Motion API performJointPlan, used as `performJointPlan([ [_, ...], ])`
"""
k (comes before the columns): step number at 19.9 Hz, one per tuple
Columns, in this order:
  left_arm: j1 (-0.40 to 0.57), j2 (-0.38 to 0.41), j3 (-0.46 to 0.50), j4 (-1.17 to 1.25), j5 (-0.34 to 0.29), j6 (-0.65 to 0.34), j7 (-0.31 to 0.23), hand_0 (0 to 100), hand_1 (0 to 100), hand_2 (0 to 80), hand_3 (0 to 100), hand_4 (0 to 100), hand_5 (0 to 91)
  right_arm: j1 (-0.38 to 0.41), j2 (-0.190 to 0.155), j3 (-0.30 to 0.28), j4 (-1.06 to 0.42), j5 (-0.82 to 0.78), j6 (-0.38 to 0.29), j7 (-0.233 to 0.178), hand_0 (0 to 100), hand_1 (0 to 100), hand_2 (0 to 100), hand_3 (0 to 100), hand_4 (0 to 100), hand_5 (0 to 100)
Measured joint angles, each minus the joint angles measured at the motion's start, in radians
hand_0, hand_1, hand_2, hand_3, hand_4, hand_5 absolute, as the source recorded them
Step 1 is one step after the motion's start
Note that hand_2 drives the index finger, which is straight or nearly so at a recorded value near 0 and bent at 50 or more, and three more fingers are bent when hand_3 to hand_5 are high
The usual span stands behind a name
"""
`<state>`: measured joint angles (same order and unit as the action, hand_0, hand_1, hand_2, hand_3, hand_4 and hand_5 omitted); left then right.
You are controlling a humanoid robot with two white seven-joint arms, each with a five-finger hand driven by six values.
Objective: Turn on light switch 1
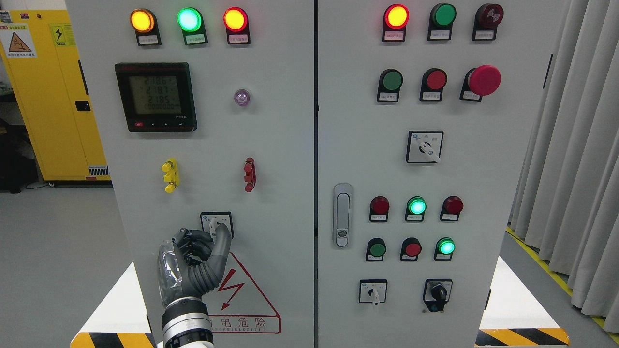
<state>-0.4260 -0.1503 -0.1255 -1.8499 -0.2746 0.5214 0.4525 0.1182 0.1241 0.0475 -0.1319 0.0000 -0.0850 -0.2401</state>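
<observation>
The thumb and curled fingers [197,244] of the left hand [193,263] are closed around the knob of the rotary switch [217,224], low on the left door of the grey cabinet [290,193], just above a red warning triangle [242,299].

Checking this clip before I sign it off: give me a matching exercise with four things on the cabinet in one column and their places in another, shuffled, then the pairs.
Things:
1. left hand
2. digital meter
3. big red mushroom button
4. door latch

Places:
A. upper right of the right door
B. left edge of the right door, about mid-height
C. upper left of the left door, below the lamps
D. low on the left door, fingers at the small rotary switch

Pairs: 1-D, 2-C, 3-A, 4-B
</observation>
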Motion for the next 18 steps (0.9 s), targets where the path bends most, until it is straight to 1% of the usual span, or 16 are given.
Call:
performJointPlan([
  [9, 0.000, 0.000, -0.002, 0.000, 0.000, -0.003, 0.000, 51, 64, 66.2, 92, 86, 81.1, 0.000, 0.000, 0.000, 0.000, 0.000, 0.000, 0.000, 0, 50, 4, 0, 0, 0],
  [16, 0.001, 0.000, -0.004, 0.001, 0.001, -0.003, 0.003, 54, 61, 66.4, 92, 86, 81.5, 0.000, 0.000, 0.000, 0.000, 0.000, 0.000, 0.000, 0, 50, 4, 0, 0, 0],
  [18, 0.001, -0.001, -0.005, 0.001, 0.002, -0.004, -0.009, 55, 60, 66.4, 92, 86, 81.5, 0.000, 0.000, 0.000, 0.000, 0.000, 0.000, 0.000, 0, 50, 4, 0, 0, 0],
])
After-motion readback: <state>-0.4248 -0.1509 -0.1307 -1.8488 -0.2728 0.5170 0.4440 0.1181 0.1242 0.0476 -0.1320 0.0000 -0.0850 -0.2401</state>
